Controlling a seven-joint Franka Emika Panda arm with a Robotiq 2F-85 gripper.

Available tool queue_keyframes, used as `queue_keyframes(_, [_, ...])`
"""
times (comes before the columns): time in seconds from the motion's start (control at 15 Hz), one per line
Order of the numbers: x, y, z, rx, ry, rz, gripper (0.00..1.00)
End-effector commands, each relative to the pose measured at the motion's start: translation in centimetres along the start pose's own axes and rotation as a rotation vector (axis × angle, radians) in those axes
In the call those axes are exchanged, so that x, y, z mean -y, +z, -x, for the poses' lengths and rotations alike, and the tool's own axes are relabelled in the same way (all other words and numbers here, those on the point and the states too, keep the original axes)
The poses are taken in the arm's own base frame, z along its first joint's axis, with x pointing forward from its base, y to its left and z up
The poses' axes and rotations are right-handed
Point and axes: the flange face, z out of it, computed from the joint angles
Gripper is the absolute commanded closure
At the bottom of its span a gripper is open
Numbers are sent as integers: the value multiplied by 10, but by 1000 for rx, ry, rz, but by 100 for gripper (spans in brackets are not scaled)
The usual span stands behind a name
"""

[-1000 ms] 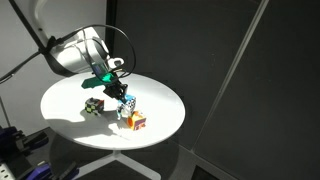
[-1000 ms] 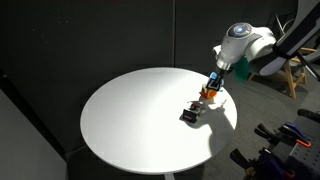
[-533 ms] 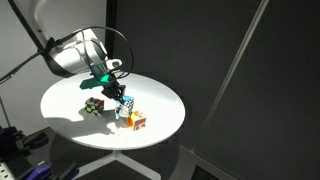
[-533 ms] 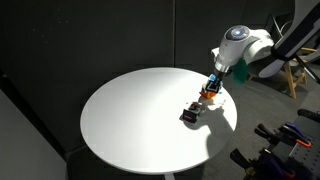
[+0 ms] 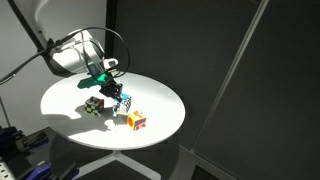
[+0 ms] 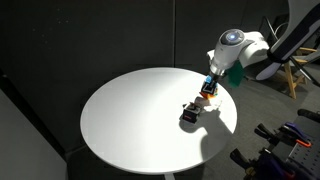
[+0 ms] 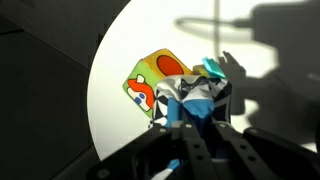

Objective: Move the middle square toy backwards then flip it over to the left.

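- To the left across the round white tabletop (image 5: 160, 100) the gripper (image 5: 119, 97) has moved since a second ago, opening a gap to the orange, yellow and red cube (image 5: 136, 121).
- Its fingers (image 7: 190, 145) are closed on the middle square toy (image 5: 125, 102), which is near the tabletop's middle, between the other two cubes.
- The dark green cube (image 5: 93, 105) sits near it, on the far side from the orange one.

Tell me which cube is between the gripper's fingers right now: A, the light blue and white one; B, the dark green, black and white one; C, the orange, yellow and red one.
A: the wrist view shows the light blue and white cube in the gripper, while the orange, yellow and red cube lies off to the side.
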Motion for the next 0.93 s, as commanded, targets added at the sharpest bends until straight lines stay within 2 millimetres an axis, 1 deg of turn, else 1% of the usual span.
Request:
queue_keyframes(0.0, [3,1,-9,-29,5,47,96])
queue_keyframes(0.87, [27,15,-13,-28,14,84,96])
